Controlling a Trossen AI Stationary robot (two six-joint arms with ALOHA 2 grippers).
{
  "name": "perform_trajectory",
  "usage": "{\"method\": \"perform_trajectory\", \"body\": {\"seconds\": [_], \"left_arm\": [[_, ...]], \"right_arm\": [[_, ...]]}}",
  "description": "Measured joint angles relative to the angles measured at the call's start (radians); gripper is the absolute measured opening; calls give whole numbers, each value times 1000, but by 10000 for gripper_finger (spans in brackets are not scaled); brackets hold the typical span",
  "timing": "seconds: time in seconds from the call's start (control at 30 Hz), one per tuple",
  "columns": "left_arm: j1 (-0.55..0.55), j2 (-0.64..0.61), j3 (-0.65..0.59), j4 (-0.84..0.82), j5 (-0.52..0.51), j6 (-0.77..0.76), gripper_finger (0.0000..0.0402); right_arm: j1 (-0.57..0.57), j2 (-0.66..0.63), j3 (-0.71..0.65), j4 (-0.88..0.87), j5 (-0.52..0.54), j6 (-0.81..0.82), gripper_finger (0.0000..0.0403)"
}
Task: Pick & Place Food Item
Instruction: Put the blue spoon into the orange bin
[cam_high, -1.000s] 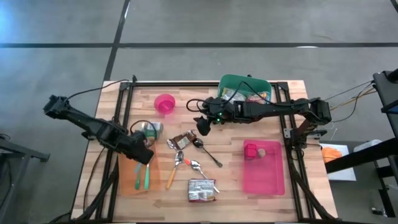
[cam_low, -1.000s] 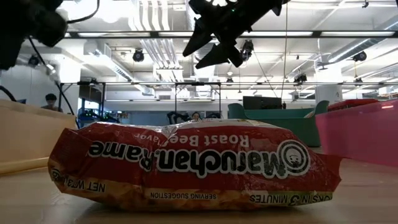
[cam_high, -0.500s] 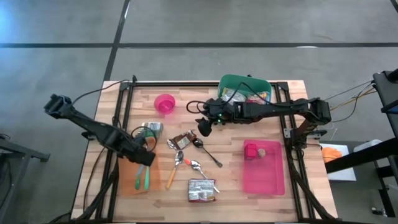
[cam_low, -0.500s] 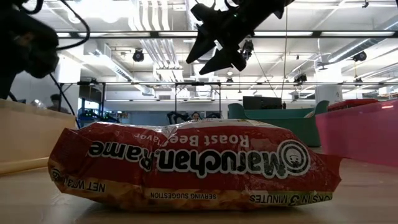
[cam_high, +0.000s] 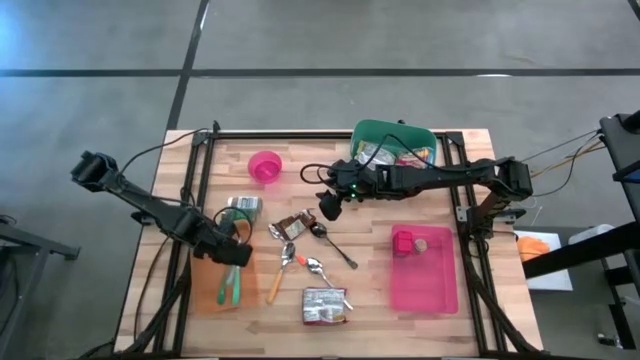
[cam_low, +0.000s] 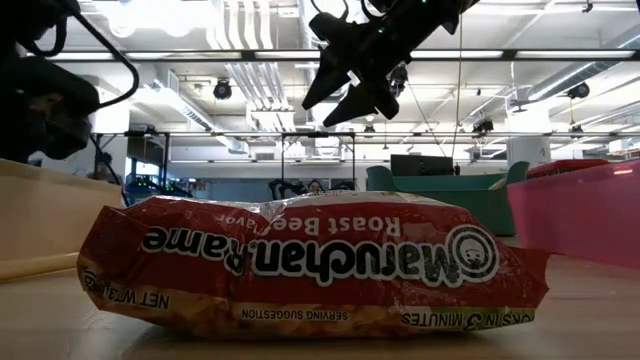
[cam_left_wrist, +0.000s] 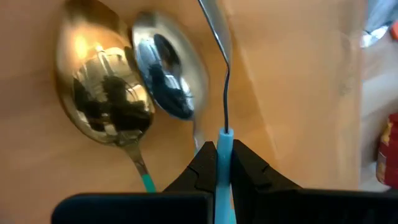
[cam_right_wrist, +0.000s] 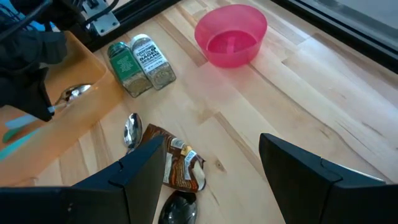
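My left gripper (cam_high: 233, 257) hangs over the orange tray (cam_high: 210, 290) at the table's left, shut on a spoon with a light-blue handle (cam_left_wrist: 224, 143). Two spoons, one gold (cam_left_wrist: 102, 102) and one silver (cam_left_wrist: 169, 74), lie in the tray beneath it. My right gripper (cam_high: 326, 207) is open above the middle of the table, nothing between its fingers (cam_right_wrist: 211, 140). Just below it a brown snack packet (cam_right_wrist: 177, 165) lies flat. A red ramen packet (cam_high: 324, 305) lies flat near the front edge, filling the low view (cam_low: 310, 265). My left gripper pinches the spoon's light-blue handle between its two fingers, close to where the thin metal neck begins (cam_left_wrist: 224, 134). The fingers point steeply down at the tray and lie along the spoon, whose neck runs on past the fingertips. Its bowl is partly in the wrist view, edge-on.
Several loose spoons (cam_high: 300, 262) lie mid-table between the packets. Two spice jars (cam_right_wrist: 140, 62) lie beside the orange tray, a pink bowl (cam_high: 265, 166) behind them. A green bin (cam_high: 393, 143) with packets stands at the back, and a pink tray (cam_high: 424, 275) with a pink block at right.
My left gripper has come down toward the orange tray with the spoon, shifting a little toward the near edge and rolling its wrist slightly. It has stayed shut on the handle. The spice jars now show clear of it.
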Motion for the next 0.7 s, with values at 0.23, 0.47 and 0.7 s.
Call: {"method": "perform_trajectory", "body": {"seconds": [0.23,0.47,0.7], "left_arm": [[0,0,-7,-4,-6,-11,14],[0,1,-7,-19,0,-55,14],[0,1,5,-22,2,-73,14]], "right_arm": [[0,0,0,0,0,-7,252],[0,0,-1,1,1,-7,252],[0,0,-1,1,1,-7,252]]}}
